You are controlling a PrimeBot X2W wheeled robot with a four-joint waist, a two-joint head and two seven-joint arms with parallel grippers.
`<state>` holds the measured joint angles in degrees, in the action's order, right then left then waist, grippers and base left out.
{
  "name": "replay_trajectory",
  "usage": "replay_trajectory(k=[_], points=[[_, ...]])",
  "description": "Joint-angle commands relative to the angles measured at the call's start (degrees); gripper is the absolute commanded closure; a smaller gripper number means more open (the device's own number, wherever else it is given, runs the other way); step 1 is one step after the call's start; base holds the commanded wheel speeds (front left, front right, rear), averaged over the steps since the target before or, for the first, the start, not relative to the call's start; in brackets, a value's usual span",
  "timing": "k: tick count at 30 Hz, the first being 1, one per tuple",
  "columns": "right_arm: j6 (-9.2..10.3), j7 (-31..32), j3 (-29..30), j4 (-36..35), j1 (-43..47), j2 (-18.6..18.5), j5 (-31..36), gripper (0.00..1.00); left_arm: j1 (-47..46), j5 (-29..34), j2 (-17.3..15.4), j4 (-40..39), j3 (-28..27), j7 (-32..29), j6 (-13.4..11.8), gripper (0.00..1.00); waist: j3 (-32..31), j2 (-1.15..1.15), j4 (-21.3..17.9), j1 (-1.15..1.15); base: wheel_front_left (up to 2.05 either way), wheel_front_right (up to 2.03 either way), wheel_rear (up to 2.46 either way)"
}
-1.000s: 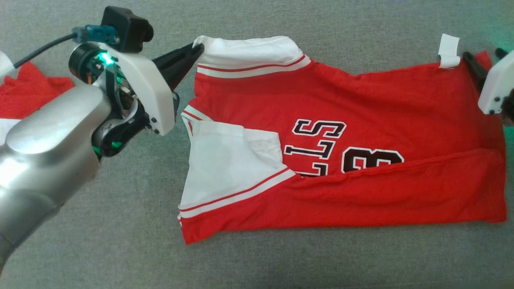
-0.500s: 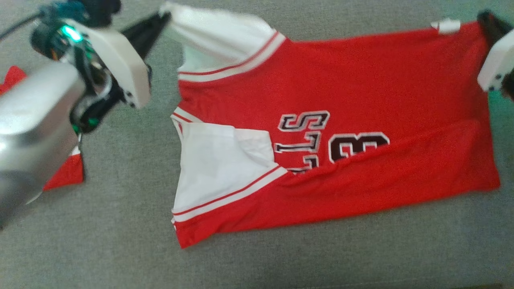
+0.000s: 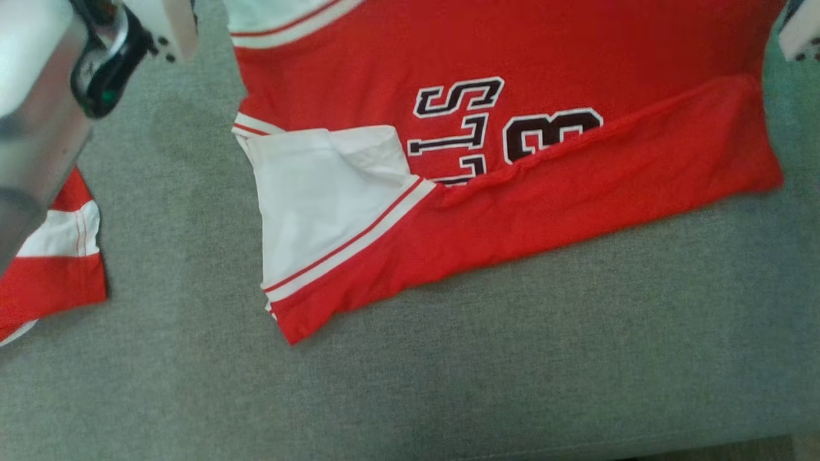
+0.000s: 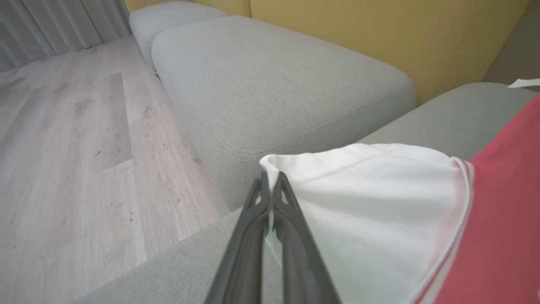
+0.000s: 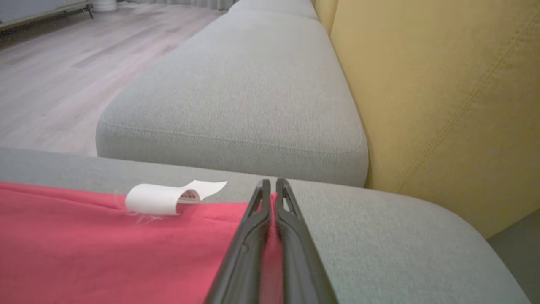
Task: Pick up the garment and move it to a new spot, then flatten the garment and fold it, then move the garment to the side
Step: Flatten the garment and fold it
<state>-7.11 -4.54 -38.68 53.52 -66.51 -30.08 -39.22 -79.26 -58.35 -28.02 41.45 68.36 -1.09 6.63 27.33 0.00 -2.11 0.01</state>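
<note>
1. Left gripper (image 4: 270, 182): fingers clenched on the tip of the white sleeve (image 4: 363, 190).
2. Right gripper (image 5: 272, 185): fingers clenched on the red hem corner, just beside a white tag (image 5: 164, 198).
3. Shirt (image 3: 576, 186): spread on the grey sofa cushion (image 3: 448, 384), towards its far edge. The near long side lies folded over the lettering.
4. Second red-and-white cloth (image 3: 51, 269): towards the cushion's left side, apart from the shirt.
5. Judgement: relocation and flattening appear done and folding is partly done. The far-side fold, the crosswise folds and the move aside remain.
</note>
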Motion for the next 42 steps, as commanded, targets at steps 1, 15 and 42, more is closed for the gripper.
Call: replay_trajectory(k=[1, 15, 42], points=[[-0.37, -1.85, -0.54, -0.21, -0.38, 0.09, 0.11, 1.0, -3.98, 0.44, -1.18, 1.41, -2.86, 1.84, 0.19, 1.0, -0.03, 0.0, -0.01, -0.01, 0.0, 0.0, 0.0], [-0.37, -0.01, -7.85, -3.67, 7.84, -3.89, -10.01, 1.0, 3.4, 1.06, -6.18, -7.49, 4.19, -0.32, 0.84, 1.0, -4.84, 0.0, 0.68, -0.01, 0.0, 0.0, 0.0], [-0.37, 15.54, -22.73, -15.73, 18.72, -17.38, -24.77, 1.0, 25.47, -4.19, -21.13, -40.03, 4.98, -19.05, 0.85, 1.0, -12.2, 0.0, 2.24, -0.01, 0.0, 0.0, 0.0]])
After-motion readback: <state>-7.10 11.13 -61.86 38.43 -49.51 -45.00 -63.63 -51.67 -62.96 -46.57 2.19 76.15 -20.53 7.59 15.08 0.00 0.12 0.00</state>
